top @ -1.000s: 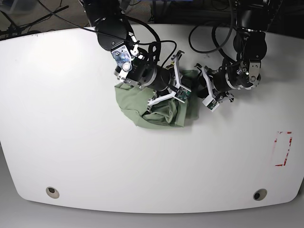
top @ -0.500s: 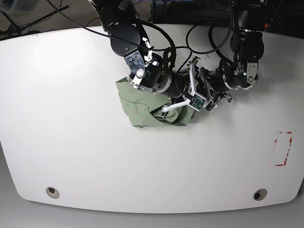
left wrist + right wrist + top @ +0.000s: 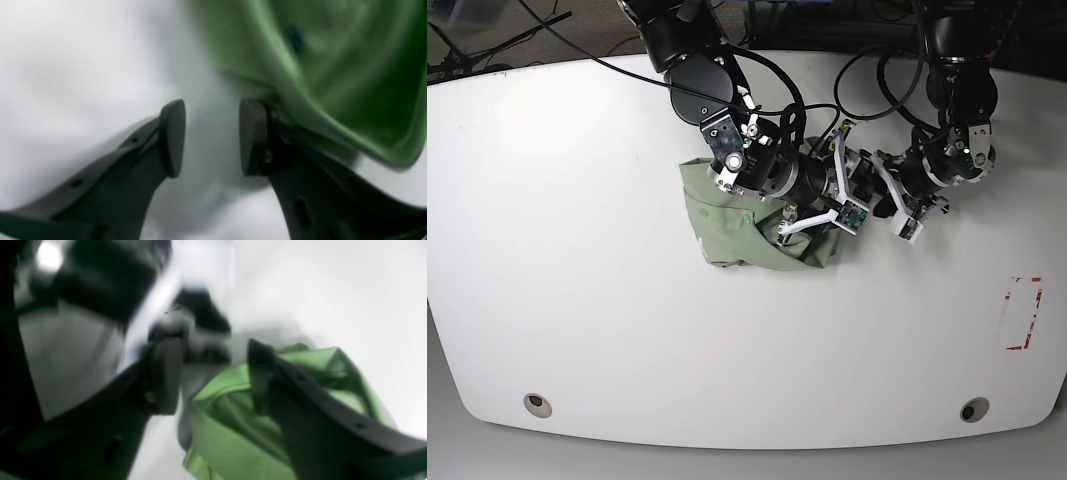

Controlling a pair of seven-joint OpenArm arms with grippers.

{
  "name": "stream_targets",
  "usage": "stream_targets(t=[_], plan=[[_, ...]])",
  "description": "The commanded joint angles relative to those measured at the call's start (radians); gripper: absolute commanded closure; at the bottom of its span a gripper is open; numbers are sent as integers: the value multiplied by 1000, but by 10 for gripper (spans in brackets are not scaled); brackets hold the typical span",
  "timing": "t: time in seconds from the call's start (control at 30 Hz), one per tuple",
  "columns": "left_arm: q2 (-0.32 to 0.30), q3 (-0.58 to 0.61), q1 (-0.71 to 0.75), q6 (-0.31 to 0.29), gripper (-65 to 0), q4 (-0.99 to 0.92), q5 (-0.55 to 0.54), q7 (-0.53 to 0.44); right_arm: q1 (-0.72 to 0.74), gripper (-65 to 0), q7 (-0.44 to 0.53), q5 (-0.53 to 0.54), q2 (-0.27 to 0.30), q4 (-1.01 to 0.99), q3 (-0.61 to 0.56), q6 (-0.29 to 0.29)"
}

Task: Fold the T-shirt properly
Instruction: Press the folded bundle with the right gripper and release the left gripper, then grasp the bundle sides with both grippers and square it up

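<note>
The T-shirt [image 3: 727, 225] lies crumpled in a pale green heap at the middle of the white table [image 3: 577, 250]. My right gripper [image 3: 852, 185] hovers over the heap's right edge. In the right wrist view this gripper [image 3: 213, 380] is open, with folded cloth [image 3: 233, 426] below and behind its right finger and nothing between the pads. My left gripper [image 3: 885, 205] sits just right of the shirt, close to the right one. It is open in the left wrist view [image 3: 211, 136], with a green fold [image 3: 333, 83] behind its right finger and bare table in the gap.
A red-outlined rectangle [image 3: 1023, 313] is marked near the table's right edge. Two round holes [image 3: 538, 404] [image 3: 973, 409] sit near the front edge. Black cables [image 3: 867, 80] loop behind the arms at the back.
The right arm swept rightward over the shirt, carrying cloth with it, and its jaws have now opened. The left arm drew back a little to the right.
</note>
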Motion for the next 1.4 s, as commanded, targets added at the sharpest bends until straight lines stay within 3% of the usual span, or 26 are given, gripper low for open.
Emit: stream_targets(t=[0.0,0.2,0.3,0.43,0.57,0.8,0.97,1.07,1.17,1.37], plan=[[-35,-19,-16,-5,-243,49,-54,-26,18,-335,27,14,-12,20,1,4],[-66,-74,-20,-5,-243,63,-79,-26,24,-335,47,14,-12,46,30,4],[-95,-151,-22,-5,-243,62,-79,-26,23,-335,70,14,-12,57,114,4],[-143,-160,-30,-5,-243,62,-79,-26,59,-335,70,14,-9,54,237,5],[-141,-154,-34,-5,-243,63,-78,-26,93,-335,70,14,14,16,323,8],[-135,67,-42,-5,-243,175,-78,-25,174,-335,70,14,103,-93,331,33],[-86,212,-42,-5,-243,267,-76,-19,194,-330,70,14,161,-121,352,34],[-64,291,-42,-5,-243,289,-67,-17,199,-250,65,14,167,-128,418,79],[-35,343,-36,-5,-243,284,21,-20,208,-193,67,11,169,-201,461,118],[-2,370,24,-5,-243,284,163,-19,222,-193,127,13,183,-336,518,118]])
